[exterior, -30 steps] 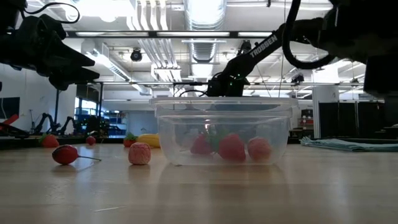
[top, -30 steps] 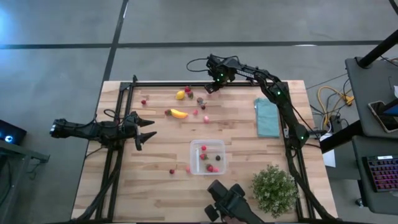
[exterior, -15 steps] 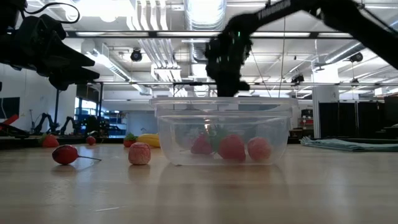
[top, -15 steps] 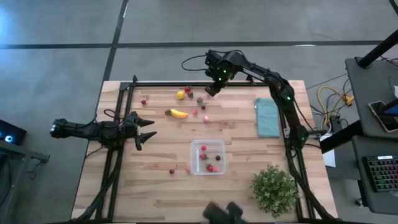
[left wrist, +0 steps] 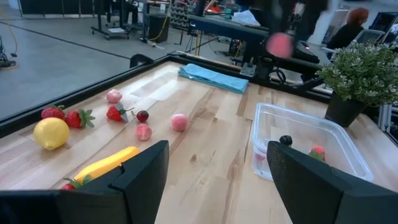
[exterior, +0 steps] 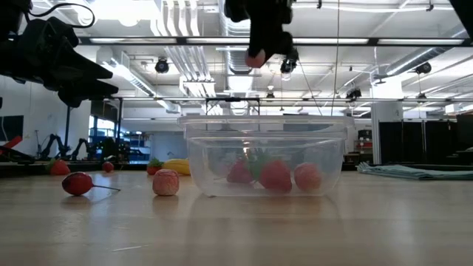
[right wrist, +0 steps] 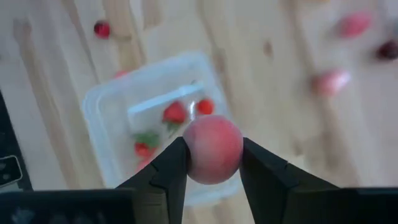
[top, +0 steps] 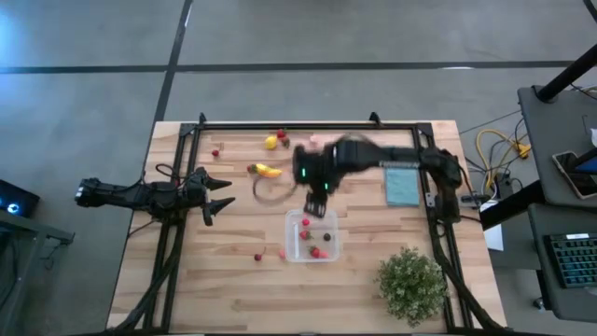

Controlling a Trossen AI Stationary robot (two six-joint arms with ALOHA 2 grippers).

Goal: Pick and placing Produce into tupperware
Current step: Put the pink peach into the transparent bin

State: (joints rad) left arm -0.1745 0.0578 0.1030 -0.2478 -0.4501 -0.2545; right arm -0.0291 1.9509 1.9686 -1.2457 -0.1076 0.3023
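Note:
My right gripper (top: 315,194) is shut on a round pink fruit (right wrist: 212,146) and hangs high above the far rim of the clear tupperware (top: 312,235). The fruit also shows in the low view (exterior: 256,58). The tupperware holds a few red berries (right wrist: 176,113) and a dark one (left wrist: 285,140). A yellow banana (top: 269,171), a lemon (top: 270,142) and several red and pink berries lie on the far part of the table. My left gripper (top: 222,194) is open and empty at the table's left side. My right gripper pinches the round pink fruit by two opposite sides (right wrist: 194,154) between its two fingers. The fingers point down from above. The fruit is lifted clear, above the tupperware (right wrist: 149,118).
A bushy green potted plant (top: 410,285) stands at the near right corner. A folded teal cloth (top: 403,185) lies at the right. Two loose berries (top: 258,257) lie left of the tupperware. A black frame rail (top: 280,125) runs along the far edge.
My right gripper has swung quickly from the far edge, by the berries there, toward the near edge and now hangs over the tupperware with the pink fruit lifted clear. A dark object at the near edge has left the high view.

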